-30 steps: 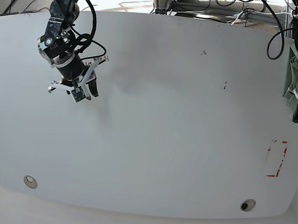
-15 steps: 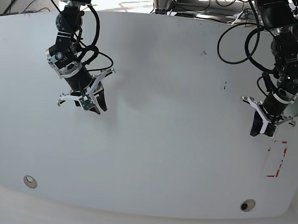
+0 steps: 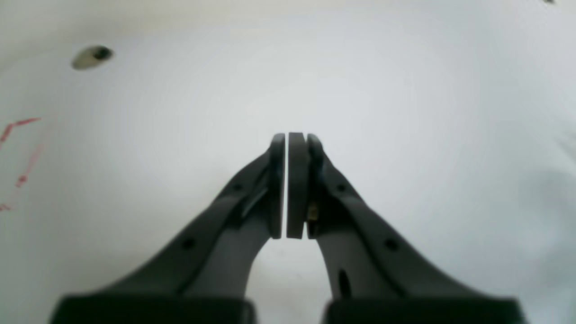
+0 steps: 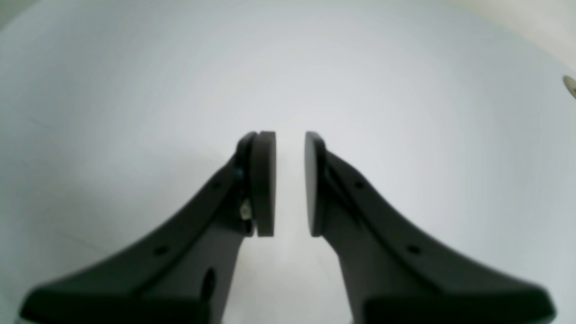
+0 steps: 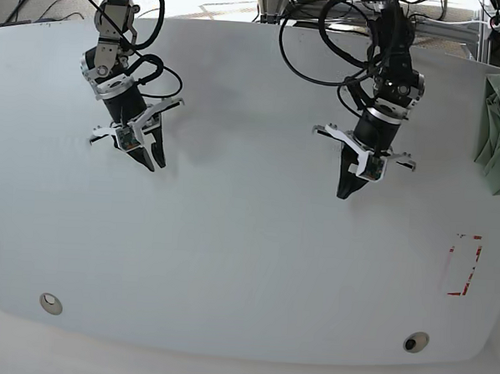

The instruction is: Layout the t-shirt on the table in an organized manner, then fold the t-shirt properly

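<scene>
The sage-green t-shirt [image 5: 499, 133] lies bunched at the far right edge of the white table [image 5: 246, 262], and only part of it shows. My left gripper [image 5: 344, 192] hangs over the table's middle right, well apart from the shirt. In the left wrist view it [image 3: 286, 135] is shut and empty. My right gripper [image 5: 155, 163] hangs over the table's back left. In the right wrist view it [image 4: 290, 135] is empty, with a narrow gap between its pads [image 4: 264, 180]. Neither wrist view shows the shirt.
A red tape rectangle [image 5: 464, 265] marks the table's right side and also shows in the left wrist view [image 3: 20, 153]. Round cable holes sit at the front left [image 5: 51, 303] and front right [image 5: 415, 341]. Cables and stands line the back edge.
My left arm has swung from the right edge by the shirt to the table's middle right. My right arm has drawn back a little toward the far left.
</scene>
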`<state>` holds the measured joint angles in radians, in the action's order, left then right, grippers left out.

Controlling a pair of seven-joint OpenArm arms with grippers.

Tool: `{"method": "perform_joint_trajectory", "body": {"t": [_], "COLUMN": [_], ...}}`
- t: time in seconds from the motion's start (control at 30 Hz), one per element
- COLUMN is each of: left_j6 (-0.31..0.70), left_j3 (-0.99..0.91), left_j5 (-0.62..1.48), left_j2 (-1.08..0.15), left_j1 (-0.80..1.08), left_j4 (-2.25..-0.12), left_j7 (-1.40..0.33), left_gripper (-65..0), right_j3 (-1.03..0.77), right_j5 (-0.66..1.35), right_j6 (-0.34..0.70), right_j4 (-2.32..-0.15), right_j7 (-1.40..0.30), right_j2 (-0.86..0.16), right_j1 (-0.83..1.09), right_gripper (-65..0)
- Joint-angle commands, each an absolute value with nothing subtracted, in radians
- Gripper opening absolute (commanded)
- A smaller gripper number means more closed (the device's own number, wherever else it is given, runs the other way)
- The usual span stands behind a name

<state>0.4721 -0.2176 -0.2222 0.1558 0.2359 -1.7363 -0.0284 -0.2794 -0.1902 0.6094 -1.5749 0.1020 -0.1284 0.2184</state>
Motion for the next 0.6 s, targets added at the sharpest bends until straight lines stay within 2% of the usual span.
{"method": "perform_joint_trajectory", "body": {"t": [0.0, 0.37, 0.57], "left_j6": [0.463, 0.463, 0.461], "left_j3": [-0.197, -0.182, -0.189], "left_j5": [-0.211, -0.213, -0.209], "left_j2": [0.154, 0.154, 0.153], "left_j1": [0.315, 0.765, 0.975], "left_j4": [-1.790, -1.965, -1.980], "left_j7": [0.002, 0.002, 0.005], "left_gripper": [-65.0, -65.0, -65.0], "right_j3": [-0.300, -0.364, -0.361], "right_j5": [-0.116, 0.048, 0.162], "right_j6": [0.607, 0.611, 0.611], "right_j4": [-1.664, -1.840, -1.851], "right_j7": [0.139, 0.139, 0.139], "right_j2": [-0.137, -0.137, -0.137], "right_j1": [0.308, 0.693, 0.875], "right_gripper": [-54.7, -54.7, -54.7]}}
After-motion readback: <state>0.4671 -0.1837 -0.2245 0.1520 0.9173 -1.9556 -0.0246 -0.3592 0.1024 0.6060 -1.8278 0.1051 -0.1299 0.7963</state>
